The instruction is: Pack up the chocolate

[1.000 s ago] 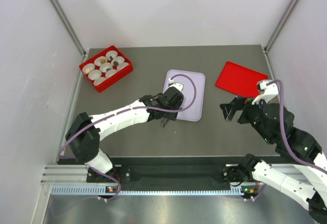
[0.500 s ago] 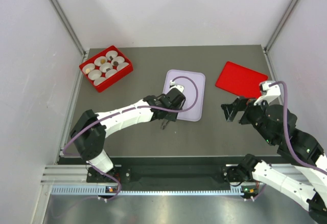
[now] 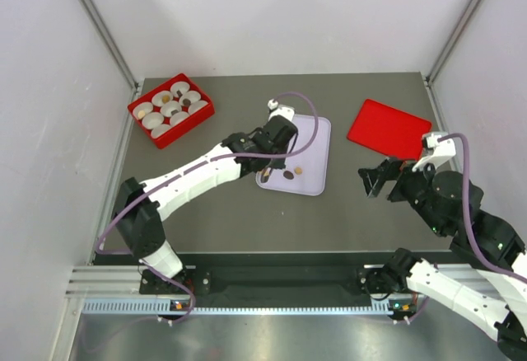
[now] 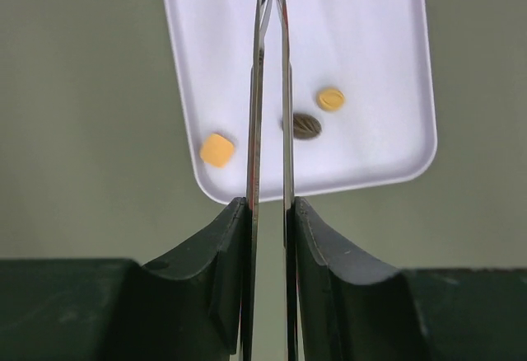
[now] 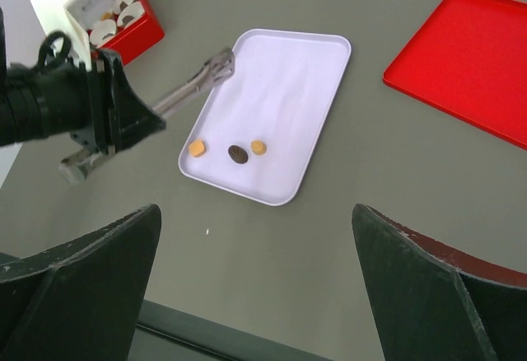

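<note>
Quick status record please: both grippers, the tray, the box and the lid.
left gripper: shut on tweezers, blades together over the tray
right gripper: open, empty, near the red lid
tray contents: orange square, orange disc, dark oval, all at its near end
red box: far left, paper cups inside, some holding pieces
red lid: far right, nothing on it

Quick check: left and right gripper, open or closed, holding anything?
Left gripper: closed on tweezers; the tweezer tips are together with nothing between them.
Right gripper: open, empty.
</note>
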